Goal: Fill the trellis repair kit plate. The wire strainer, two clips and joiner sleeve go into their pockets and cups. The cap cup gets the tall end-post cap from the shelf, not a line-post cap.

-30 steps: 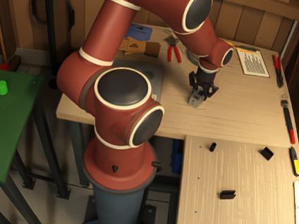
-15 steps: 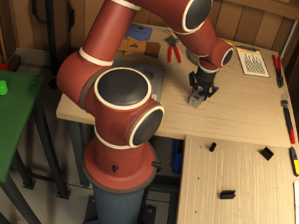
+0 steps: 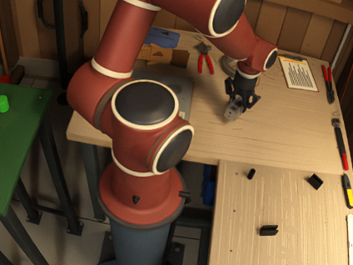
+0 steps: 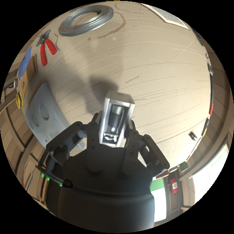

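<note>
The wire strainer [image 3: 232, 110] [image 4: 116, 118], a grey metal frame with a shiny spool inside, is clamped in my gripper [image 3: 239, 102] [image 4: 113, 132] over the middle of the bench. The grey kit plate [image 3: 175, 93] [image 4: 42, 116] lies to the left, partly hidden by my arm. On the lower side table lie two black clips [image 3: 315, 181] [image 3: 268, 229] and a small black joiner sleeve [image 3: 251, 173]. A green cap [image 3: 3, 103] stands on the green shelf at far left.
The bench's front edge runs below the gripper. Red pliers [image 3: 205, 58] [image 4: 46, 51] and a wire coil [image 4: 86, 20] lie behind. A clipboard [image 3: 297, 73] and hand tools [image 3: 340, 143] sit to the right.
</note>
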Motion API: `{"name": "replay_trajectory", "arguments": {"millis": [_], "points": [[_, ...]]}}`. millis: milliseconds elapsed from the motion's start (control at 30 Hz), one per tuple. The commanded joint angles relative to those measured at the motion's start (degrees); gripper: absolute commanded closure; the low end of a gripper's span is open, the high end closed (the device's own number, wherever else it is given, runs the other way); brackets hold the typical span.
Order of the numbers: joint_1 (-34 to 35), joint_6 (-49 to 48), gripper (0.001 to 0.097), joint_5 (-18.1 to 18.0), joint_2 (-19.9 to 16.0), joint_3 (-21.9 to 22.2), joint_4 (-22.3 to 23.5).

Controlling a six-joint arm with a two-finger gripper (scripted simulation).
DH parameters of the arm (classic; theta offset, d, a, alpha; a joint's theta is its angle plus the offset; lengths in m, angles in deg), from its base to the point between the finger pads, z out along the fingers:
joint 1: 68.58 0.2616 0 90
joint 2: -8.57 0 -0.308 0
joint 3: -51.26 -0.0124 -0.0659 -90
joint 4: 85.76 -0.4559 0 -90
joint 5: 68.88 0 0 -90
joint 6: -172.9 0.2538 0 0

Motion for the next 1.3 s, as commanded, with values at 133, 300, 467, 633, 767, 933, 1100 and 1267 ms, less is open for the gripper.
{"name": "replay_trajectory", "arguments": {"millis": [133, 300, 467, 633, 767, 933, 1100, 1267], "points": [[0.0, 0.0, 0.0901, 2.8, 3.2, -0.2, 0.0], [0.0, 0.0, 0.0901, 5.4, 5.8, -0.2, 0.0], [0.0, 0.0, 0.0901, 7.1, 7.3, -0.1, 0.0], [0.0, 0.0, 0.0901, 7.5, 7.8, -0.1, 0.0], [0.0, 0.1, 0.0901, 7.5, 7.8, -0.1, 0.0], [0.8, 2.5, 0.0901, 7.5, 8.8, -1.1, 0.0], [3.0, 9.7, 0.0901, 7.7, 11.7, -3.8, 0.0], [7.0, 22.1, 0.0901, 8.1, 16.3, -8.0, 0.0]]}}
